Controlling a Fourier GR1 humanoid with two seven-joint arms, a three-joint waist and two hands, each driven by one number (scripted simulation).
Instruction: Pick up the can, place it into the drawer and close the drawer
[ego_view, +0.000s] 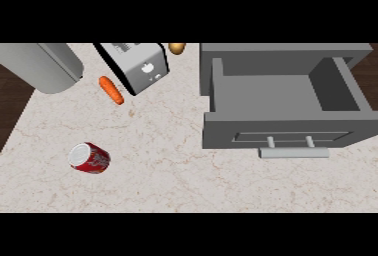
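A: Looking down at the table, I see no hand anywhere, so I cannot tell whether either hand's fingers are open, closed or holding something.

B: Where is the can?

A: It sits on the table at the left, well apart from the drawer. It seems to stand upright, with its pale top turned up.

B: And the drawer?

A: Pulled open at the right, nothing inside, its handle facing the near edge. So nothing of the task looks done yet.

B: What could go wrong from here?

A: I judge the can could tip over when fingers touch it off-centre. The long carry across to the drawer gives time for a slip. It could also catch the drawer's front wall if brought in too low.

B: Anything in the way?

A: A carrot, a toaster and a big grey cylinder stand farther back, away from the likely path. A small brown thing behind the toaster I cannot identify.
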